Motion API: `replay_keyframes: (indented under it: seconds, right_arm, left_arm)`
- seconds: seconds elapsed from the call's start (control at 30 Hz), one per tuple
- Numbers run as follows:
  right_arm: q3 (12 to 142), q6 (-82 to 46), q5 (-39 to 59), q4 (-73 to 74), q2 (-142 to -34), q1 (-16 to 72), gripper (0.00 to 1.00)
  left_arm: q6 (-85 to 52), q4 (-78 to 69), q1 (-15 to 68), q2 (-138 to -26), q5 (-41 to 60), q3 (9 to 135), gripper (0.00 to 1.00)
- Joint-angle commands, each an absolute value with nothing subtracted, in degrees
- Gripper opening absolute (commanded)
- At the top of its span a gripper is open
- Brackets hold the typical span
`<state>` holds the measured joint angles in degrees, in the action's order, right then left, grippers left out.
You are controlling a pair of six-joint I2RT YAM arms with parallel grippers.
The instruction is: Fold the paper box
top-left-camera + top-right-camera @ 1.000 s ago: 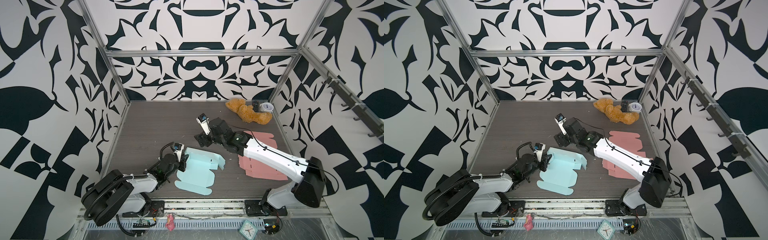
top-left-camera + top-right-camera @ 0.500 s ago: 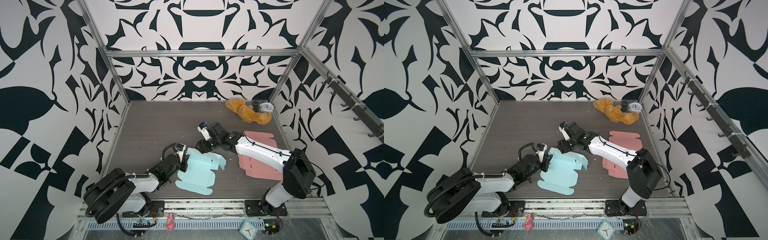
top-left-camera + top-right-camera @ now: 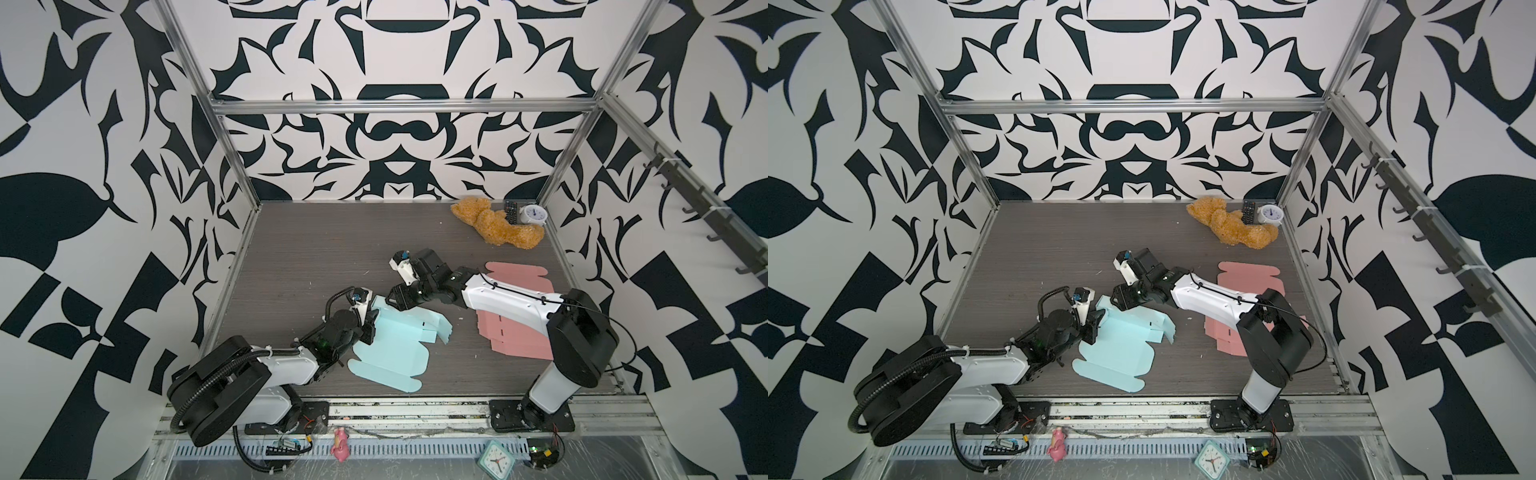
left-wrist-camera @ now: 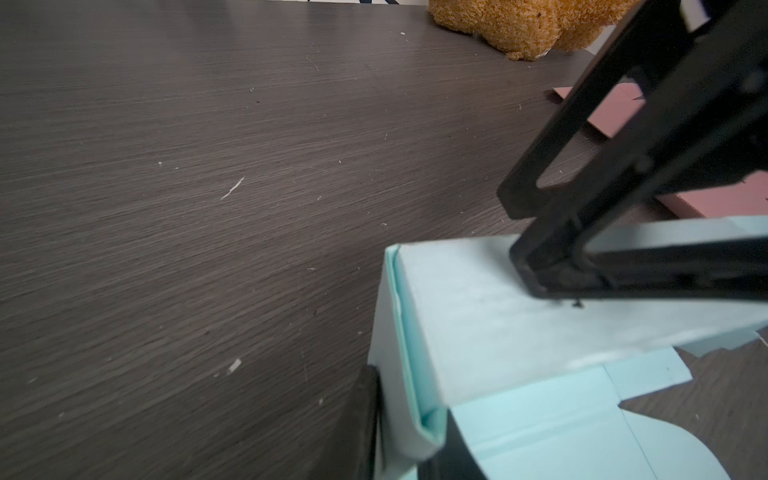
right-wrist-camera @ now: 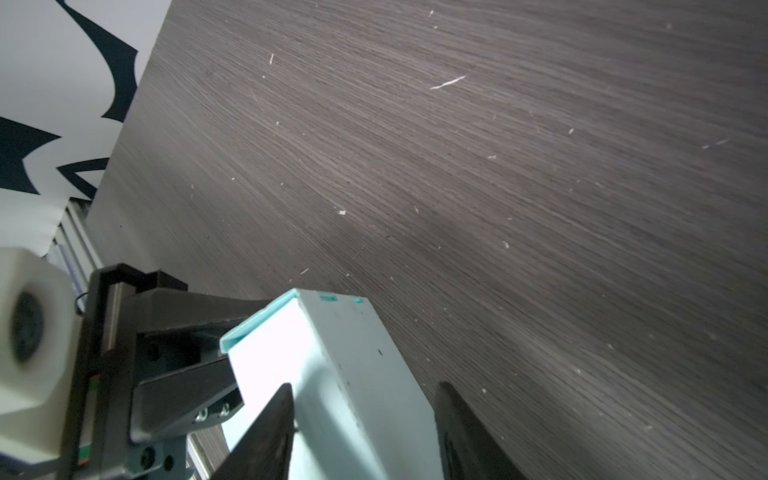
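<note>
- paper box (image 3: 390,349) lies front-centre on the worktop (image 3: 316,249).
- left gripper (image 3: 368,328) sits at the box's left rear corner.
- right gripper (image 3: 394,298) is just behind, at the box's rear wall.
- flat box blank (image 3: 519,274) lies right of the paper box.
- teddy bear (image 3: 494,226) is in the right rear corner, remote (image 3: 511,212) and clock (image 3: 534,214) behind it.

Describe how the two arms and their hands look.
The left arm and right arm have white shells with black joints and bases. The left hand and right hand have black fingers beside white wrist cameras. A black corrugated hose follows the left arm; a thin black cable, the right.
</note>
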<state>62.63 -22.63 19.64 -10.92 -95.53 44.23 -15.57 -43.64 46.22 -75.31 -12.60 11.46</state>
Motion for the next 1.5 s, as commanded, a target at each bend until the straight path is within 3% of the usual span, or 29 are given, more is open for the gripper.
replay_keyframes:
  seconds: [0.0,0.27,0.77,1.13,1.33,1.47]
  right_arm:
    - [59.7,-26.4,24.5,-6.8,-93.4,44.2,0.5]
    - [54.3,-34.7,30.1,2.8,-91.9,44.2,0.44]
    - [50.8,-40.7,32.6,10.4,-91.1,45.8,0.43]
    - [49.1,-40.8,30.3,10.6,-90.5,46.5,0.42]
    - [48.3,-40.7,29.1,10.4,-89.9,46.5,0.41]
    - [48.1,-40.8,28.7,10.5,-89.7,46.4,0.4]
  left_arm:
    - [-15.3,-43.0,46.8,-75.4,-14.2,11.5,0.2]
    - [-15.1,-43.0,47.2,-74.6,-16.6,11.0,0.19]
    - [-15.0,-43.0,47.4,-74.9,-18.2,11.1,0.15]
    - [-15.2,-46.6,47.6,-76.6,-18.0,10.4,0.2]
    - [-15.0,-50.0,47.5,-77.0,-16.6,9.7,0.27]
    - [-14.6,-50.8,47.5,-76.8,-15.7,9.9,0.23]
